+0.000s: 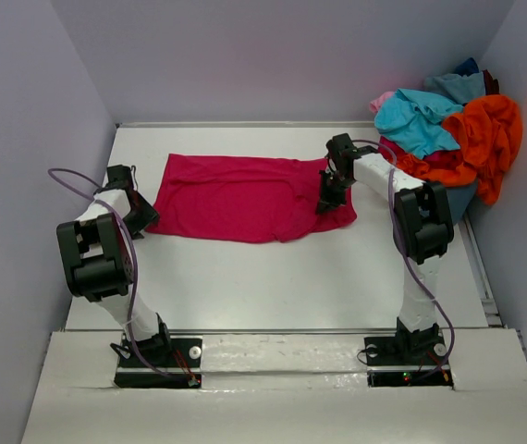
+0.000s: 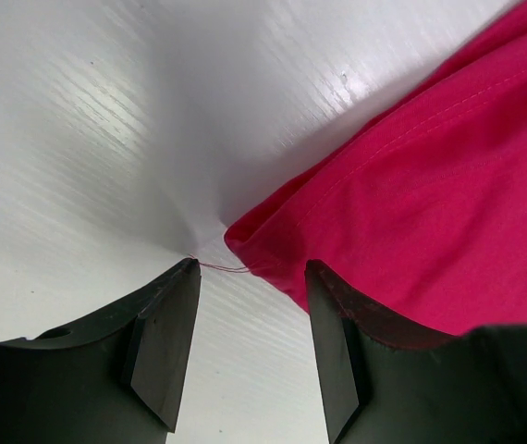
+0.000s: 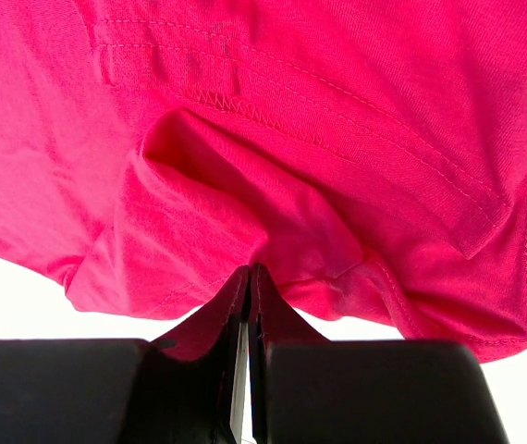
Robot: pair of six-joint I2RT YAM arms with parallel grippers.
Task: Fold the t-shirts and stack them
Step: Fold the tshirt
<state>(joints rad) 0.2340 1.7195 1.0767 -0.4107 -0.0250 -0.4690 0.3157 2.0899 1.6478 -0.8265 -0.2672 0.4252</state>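
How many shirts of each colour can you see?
crimson shirt: 1
orange shirt: 1
turquoise shirt: 1
pink shirt: 1
dark blue shirt: 1
Total: 5 that show. The bunched ones at the right may hide more.

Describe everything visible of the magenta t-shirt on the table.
The magenta t-shirt is soft, plain cloth with stitched hems. It is spread as a wide flat band, apparently folded, across the far half of the white table. Its right end is bunched up and pinched in the shut right hand. Its left corner, trailing a loose thread, lies between the fingers of the open left hand, ungripped.
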